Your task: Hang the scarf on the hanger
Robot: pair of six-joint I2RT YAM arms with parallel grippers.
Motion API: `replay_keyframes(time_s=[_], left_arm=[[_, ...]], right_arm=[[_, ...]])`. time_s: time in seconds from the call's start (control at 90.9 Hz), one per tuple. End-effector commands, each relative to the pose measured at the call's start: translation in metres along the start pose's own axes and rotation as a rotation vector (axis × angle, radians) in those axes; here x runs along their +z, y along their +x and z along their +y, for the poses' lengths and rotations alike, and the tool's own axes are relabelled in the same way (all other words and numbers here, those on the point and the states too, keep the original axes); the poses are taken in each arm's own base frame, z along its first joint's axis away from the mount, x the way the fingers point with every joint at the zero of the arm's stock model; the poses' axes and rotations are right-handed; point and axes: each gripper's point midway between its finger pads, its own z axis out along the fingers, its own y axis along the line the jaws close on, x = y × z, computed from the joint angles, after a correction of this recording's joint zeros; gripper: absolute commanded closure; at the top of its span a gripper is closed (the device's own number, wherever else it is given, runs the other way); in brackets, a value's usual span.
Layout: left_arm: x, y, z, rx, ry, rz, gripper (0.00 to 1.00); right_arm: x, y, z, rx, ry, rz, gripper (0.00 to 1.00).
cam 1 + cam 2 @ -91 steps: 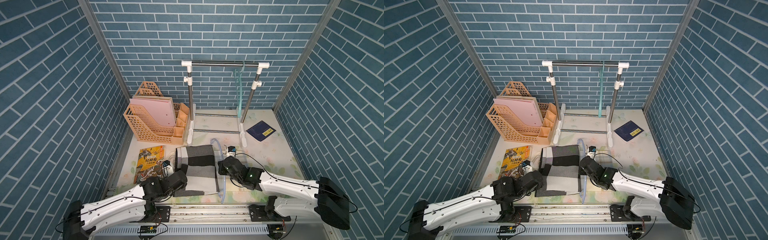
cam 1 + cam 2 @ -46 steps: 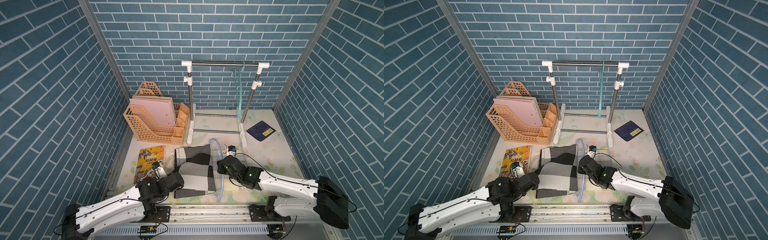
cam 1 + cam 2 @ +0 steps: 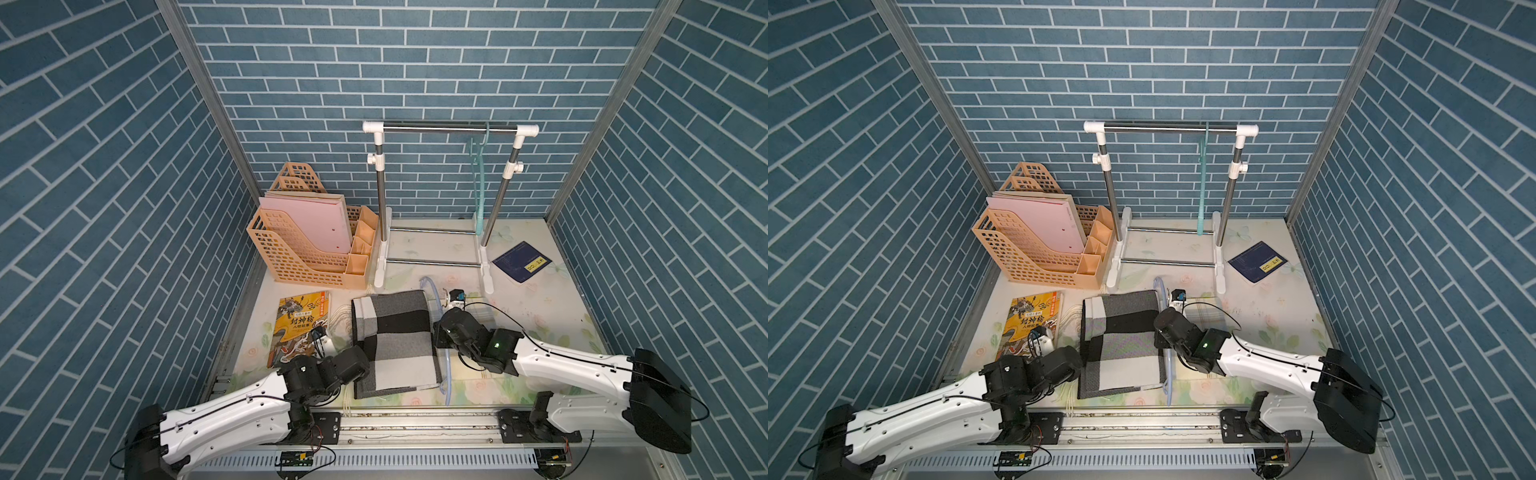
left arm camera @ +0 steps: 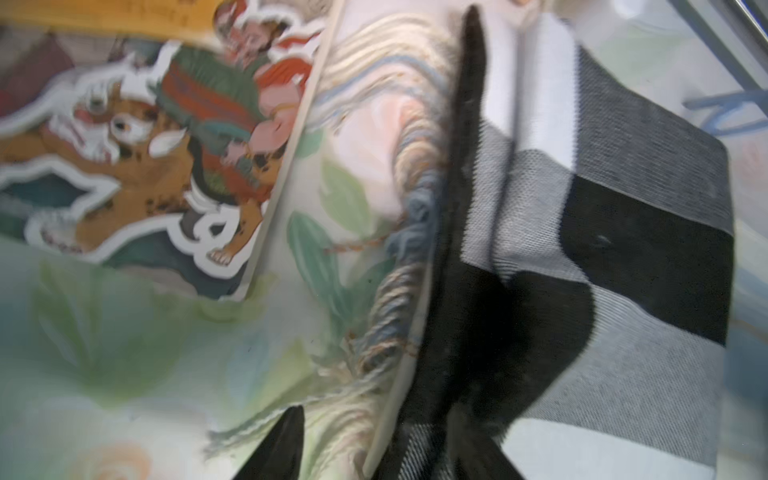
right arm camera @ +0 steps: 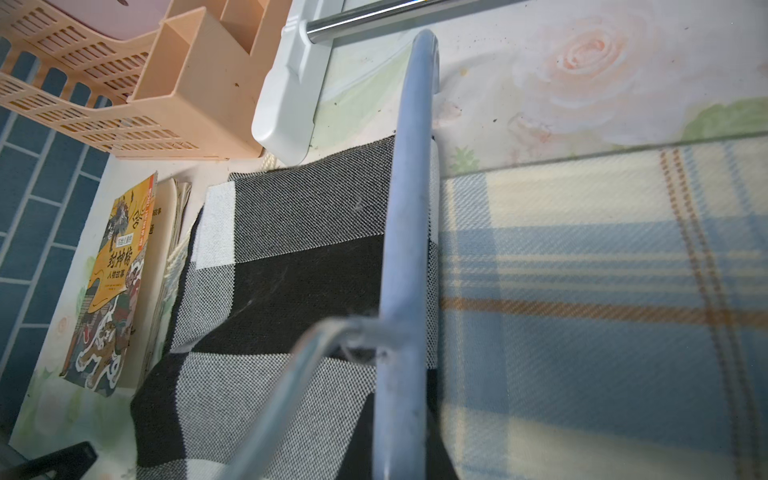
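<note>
Right jaws gripping hanger (image 5: pixel 405 249), floral tabletop (image 3: pixel 540 303), brickwork (image 3: pixel 415 62)

Table (image 3: pixel 540 332): you have a floral cover across it.
Back: peach file organizer (image 3: pixel 307 249), clothes rack (image 3: pixel 380 266) standing beside it.
Right: dark blue notebook (image 3: pixel 521 262), plaid cloth (image 5: pixel 602 291).
Front: picture book (image 3: pixel 299 328), checked scarf (image 3: pixel 392 336) flat, pale blue hanger (image 5: pixel 405 208) along its edge.

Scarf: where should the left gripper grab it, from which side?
I'd pinch the scarf's left edge near the front corner, left gripper coming in low from the left. It lies flat, so only an edge offers a bite; the right edge lies at the hanger, held by the right gripper.
</note>
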Motion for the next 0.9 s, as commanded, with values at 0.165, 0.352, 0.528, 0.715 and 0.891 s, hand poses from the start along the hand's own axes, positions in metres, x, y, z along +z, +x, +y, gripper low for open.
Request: replay_keyframes(time_s=[0.165, 0.352, 0.528, 0.715, 0.891], left_arm=[[-0.016, -0.072, -0.055, 0.130, 0.139, -0.184, 0.21], [0.039, -0.094, -0.075, 0.108, 0.187, -0.086, 0.28], [0.072, -0.093, -0.092, 0.136, 0.199, -0.017, 0.32], [0.099, -0.090, -0.080, 0.129, 0.122, 0.018, 0.33], [0.114, -0.082, -0.080, 0.142, 0.134, 0.059, 0.42]], right_arm=[[0.004, 0.010, -0.011, -0.077, 0.042, 0.049, 1.00], [0.006, 0.012, -0.009, -0.086, 0.029, 0.059, 1.00], [0.005, 0.012, -0.010, -0.093, 0.030, 0.060, 1.00], [0.003, 0.011, -0.009, -0.101, 0.030, 0.058, 1.00], [0.003, 0.010, -0.007, -0.104, 0.024, 0.062, 1.00]])
